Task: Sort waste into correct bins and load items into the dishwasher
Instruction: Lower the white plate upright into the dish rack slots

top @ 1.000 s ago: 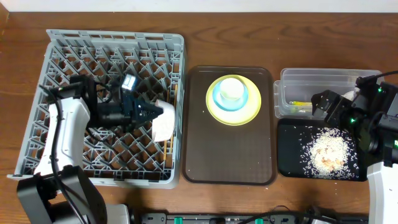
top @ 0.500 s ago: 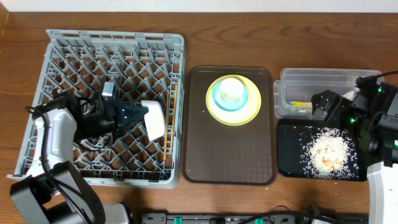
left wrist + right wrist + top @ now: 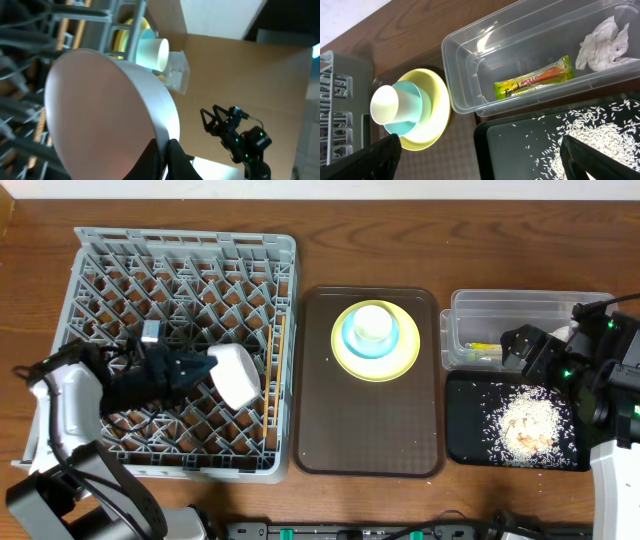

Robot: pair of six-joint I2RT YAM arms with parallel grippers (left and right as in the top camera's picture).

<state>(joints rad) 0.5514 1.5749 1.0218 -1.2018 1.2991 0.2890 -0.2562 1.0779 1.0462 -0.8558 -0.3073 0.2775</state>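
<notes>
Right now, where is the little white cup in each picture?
Overhead: white cup, centre, stacked on the brown tray.
Left wrist: white cup, upper middle, beyond the white bowl.
Right wrist: white cup, lower left.
Shared landmark: yellow plate beneath it.

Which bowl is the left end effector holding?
The white bowl, pinched by its rim over the rack; the blue bowl sits on the plate under the cup.
</notes>
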